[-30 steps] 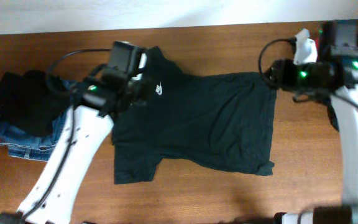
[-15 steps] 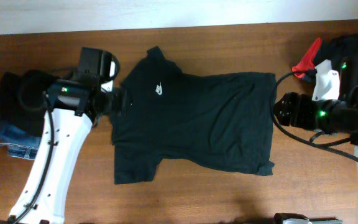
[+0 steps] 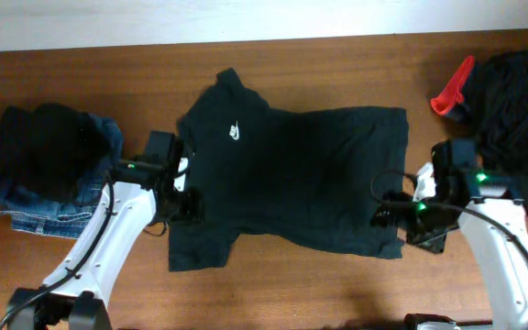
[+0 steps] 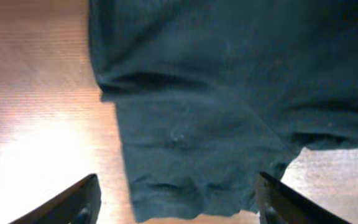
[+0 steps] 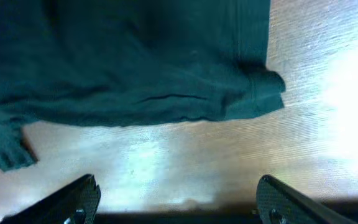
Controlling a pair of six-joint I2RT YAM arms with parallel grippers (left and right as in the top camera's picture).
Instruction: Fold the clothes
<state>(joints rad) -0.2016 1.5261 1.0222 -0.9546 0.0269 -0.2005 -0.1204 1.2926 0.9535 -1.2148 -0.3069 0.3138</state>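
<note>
The very dark teal-black T-shirt (image 3: pixel 301 179) lies spread flat on the wooden table, its white chest logo (image 3: pixel 234 131) at the left and its hem at the right. My left gripper (image 3: pixel 191 206) stands open by the near sleeve (image 3: pixel 200 246). In the left wrist view that sleeve (image 4: pixel 191 162) lies between the spread fingers (image 4: pixel 76 202) of the left gripper (image 4: pixel 178 208), held by neither. My right gripper (image 3: pixel 381 217) is open at the near hem corner (image 3: pixel 390 246). In the right wrist view the right gripper (image 5: pixel 178 208) is over bare wood, with the corner (image 5: pixel 263 93) just ahead.
A pile of dark clothes on blue jeans (image 3: pixel 49 165) sits at the table's left end. Another dark pile (image 3: pixel 516 101) with a red item (image 3: pixel 452 84) lies at the far right. A pale wall strip (image 3: pixel 246 18) borders the table's far edge.
Both arms have swung from the shirt's far edge toward its near edge, the left to the near sleeve, the right to the near hem corner. Both jaws opened wider. The shirt has not moved.
</note>
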